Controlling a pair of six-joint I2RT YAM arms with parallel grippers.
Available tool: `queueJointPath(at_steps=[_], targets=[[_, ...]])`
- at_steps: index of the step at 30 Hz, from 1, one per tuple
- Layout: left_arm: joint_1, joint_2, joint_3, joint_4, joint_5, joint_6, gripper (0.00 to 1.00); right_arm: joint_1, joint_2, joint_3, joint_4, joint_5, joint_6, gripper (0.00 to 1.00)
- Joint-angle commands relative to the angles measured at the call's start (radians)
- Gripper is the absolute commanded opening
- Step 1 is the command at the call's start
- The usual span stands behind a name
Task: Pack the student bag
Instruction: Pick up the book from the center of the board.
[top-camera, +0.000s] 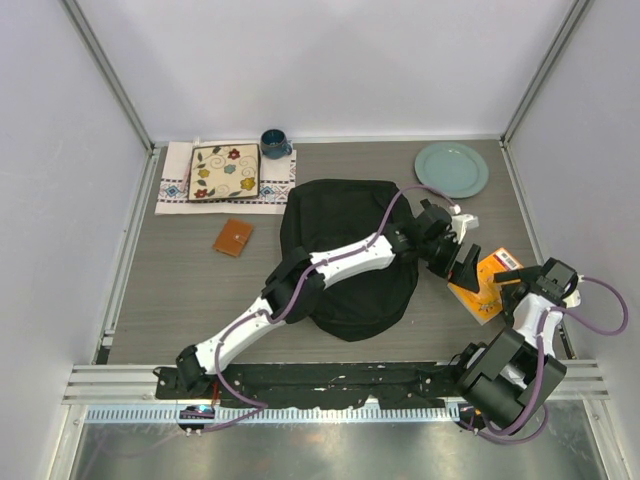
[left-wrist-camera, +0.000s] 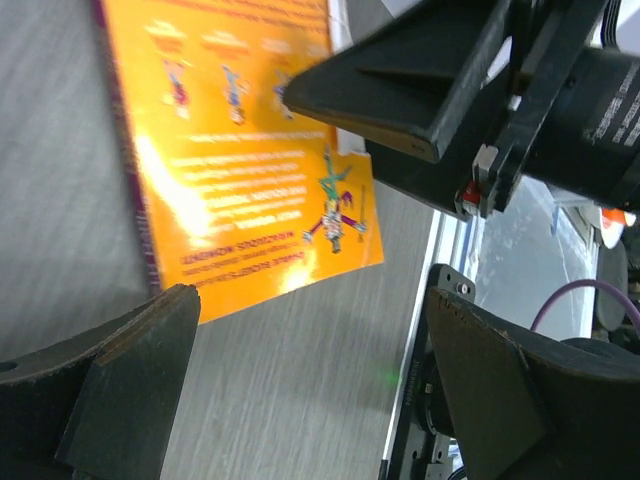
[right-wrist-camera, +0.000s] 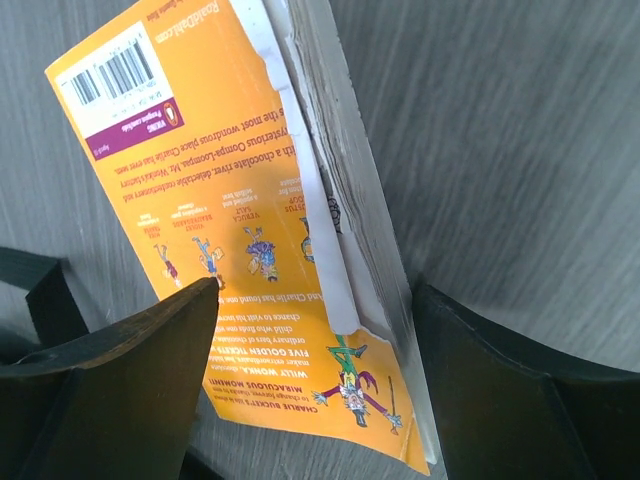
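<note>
We see the bag (top-camera: 340, 212), a soft black fabric mound with one rounded end, lying mid-worktop (top-camera: 170, 300) under the left arm. To its right, near the worktop's right edge, lies a glossy orange book (top-camera: 483, 294), its white page block ragged. The right tool (right-wrist-camera: 315, 298) straddles the book, fingers wide, gripping nothing. The left tool (left-wrist-camera: 310, 320) hovers just beside it, also spread wide and empty. Bare grey woodgrain surrounds a brown wallet (top-camera: 233, 237) left of the bag. A round green plate (top-camera: 452, 168) sits far right.
</note>
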Motion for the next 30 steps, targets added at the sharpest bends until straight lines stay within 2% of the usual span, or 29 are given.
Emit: queueJointPath(at_steps=[1, 8, 14, 18, 23, 30], targets=[[-0.023, 0.025, 0.003, 0.096, 0.080, -0.040, 0.99, 0.000, 0.041, -0.029, 0.005, -0.133, -0.048, 0.84], [-0.022, 0.035, -0.054, 0.183, 0.054, -0.118, 1.00, 0.000, 0.031, -0.040, 0.031, -0.172, -0.063, 0.84], [-0.022, -0.070, -0.108, 0.102, -0.049, -0.013, 1.00, 0.000, 0.031, -0.034, 0.020, -0.158, -0.062, 0.84], [-0.020, -0.133, -0.121, 0.053, -0.207, 0.073, 0.99, 0.000, 0.023, -0.032, 0.017, -0.162, -0.065, 0.84], [-0.002, -0.067, -0.036, -0.001, -0.226, 0.081, 1.00, 0.000, -0.011, -0.034, 0.014, -0.187, -0.077, 0.84], [0.006, 0.005, -0.005, 0.031, -0.261, 0.075, 0.99, 0.000, -0.052, -0.038, 0.014, -0.218, -0.085, 0.84]])
